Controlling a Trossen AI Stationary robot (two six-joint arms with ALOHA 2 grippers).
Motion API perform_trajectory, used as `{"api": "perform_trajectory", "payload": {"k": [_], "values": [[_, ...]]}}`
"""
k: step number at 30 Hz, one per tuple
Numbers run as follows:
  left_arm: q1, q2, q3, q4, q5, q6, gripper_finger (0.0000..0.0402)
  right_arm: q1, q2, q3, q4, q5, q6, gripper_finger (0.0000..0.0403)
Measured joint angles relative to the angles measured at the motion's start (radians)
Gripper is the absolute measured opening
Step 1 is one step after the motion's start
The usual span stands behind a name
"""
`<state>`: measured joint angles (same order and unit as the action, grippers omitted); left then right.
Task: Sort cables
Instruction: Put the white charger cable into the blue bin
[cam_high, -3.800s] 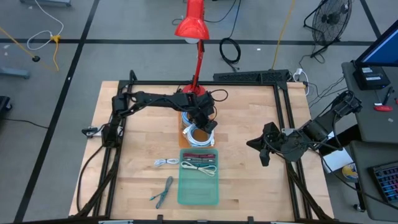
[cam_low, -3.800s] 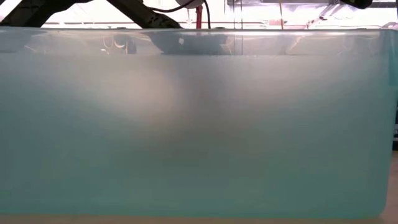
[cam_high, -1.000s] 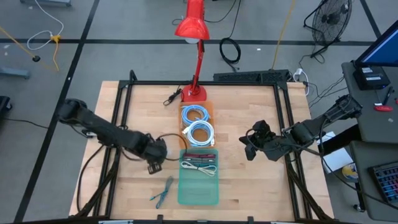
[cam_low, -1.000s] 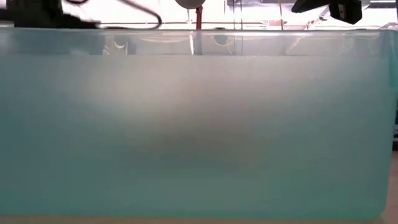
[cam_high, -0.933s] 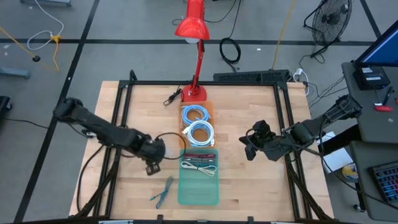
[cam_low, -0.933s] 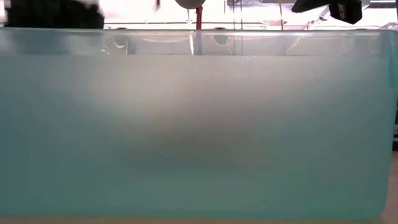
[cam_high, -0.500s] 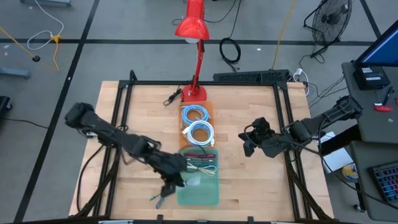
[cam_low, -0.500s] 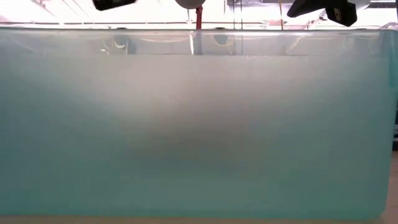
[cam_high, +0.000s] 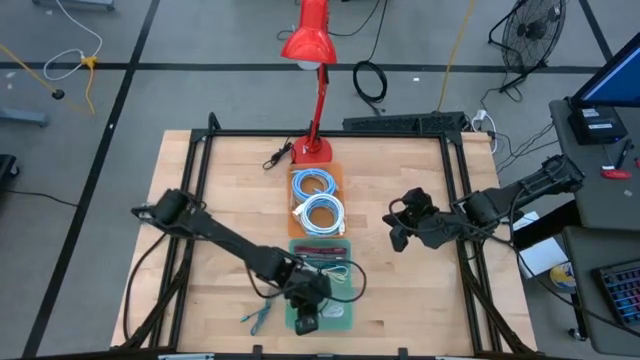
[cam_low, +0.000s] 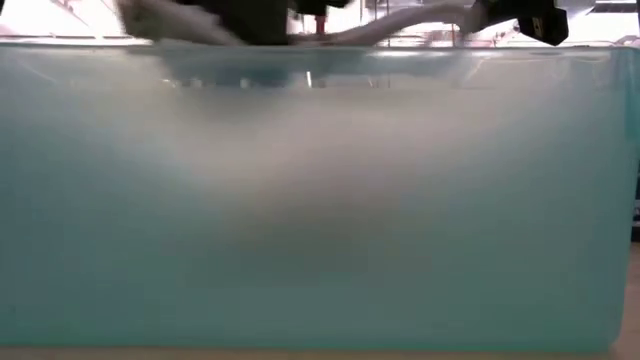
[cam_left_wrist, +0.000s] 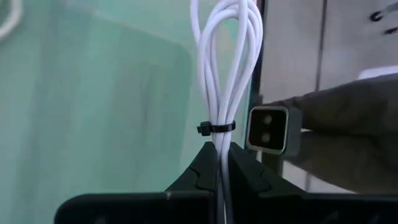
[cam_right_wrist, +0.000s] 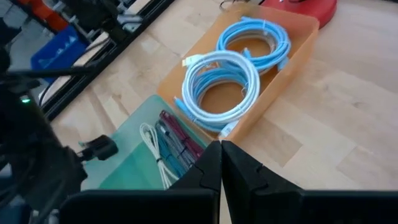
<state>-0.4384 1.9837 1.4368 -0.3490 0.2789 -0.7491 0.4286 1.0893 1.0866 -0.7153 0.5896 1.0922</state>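
Now over green bin (cam_high: 342, 312) — left gripper (cam_left_wrist: 222, 163) pinched on white cable bundle (cam_left_wrist: 225, 74); right gripper (cam_right_wrist: 220, 163) closed, empty — beside orange tray (cam_right_wrist: 283, 70).

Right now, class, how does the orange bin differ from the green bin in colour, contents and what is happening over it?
The orange bin holds light-blue coils; the green bin holds short straight bundles, white, grey and red. The orange bin lies nearer the red lamp, the green bin nearer the table's front edge. Only over the green bin does a gripper work: the left gripper, shut on a white cable. Both are open-topped bins, set end to end.
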Motion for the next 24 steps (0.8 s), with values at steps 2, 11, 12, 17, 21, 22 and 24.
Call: {"api": "perform_trajectory", "payload": {"k": [2,11,12,17,21,22,24], "values": [[0.0,0.035,0.023,0.028,0.015,-0.013,0.0011,0.0,0.0,0.0,0.0,-0.018,-0.017,0.0],[0.044,0.113,0.095,-0.071,-0.003,-0.014,0.0011,0.011,0.0,0.0,0.005,-0.045,-0.059,0.0],[0.052,0.112,0.097,-0.101,-0.017,-0.007,0.0011,0.012,0.0,0.0,0.006,-0.048,-0.063,0.0],[0.078,0.113,0.097,-0.218,-0.059,0.034,0.0011,0.011,0.0,0.0,0.006,-0.068,-0.071,0.0],[0.094,0.112,0.097,-0.262,-0.055,0.078,0.0011,0.011,0.0,0.0,0.006,-0.068,-0.09,0.0],[0.098,0.112,0.097,-0.273,-0.059,0.087,0.0011,0.011,0.0,0.0,0.006,-0.068,-0.094,0.0],[0.109,0.112,0.097,-0.297,-0.068,0.103,0.0011,0.011,0.0,0.0,0.006,-0.068,-0.106,0.0]]}}
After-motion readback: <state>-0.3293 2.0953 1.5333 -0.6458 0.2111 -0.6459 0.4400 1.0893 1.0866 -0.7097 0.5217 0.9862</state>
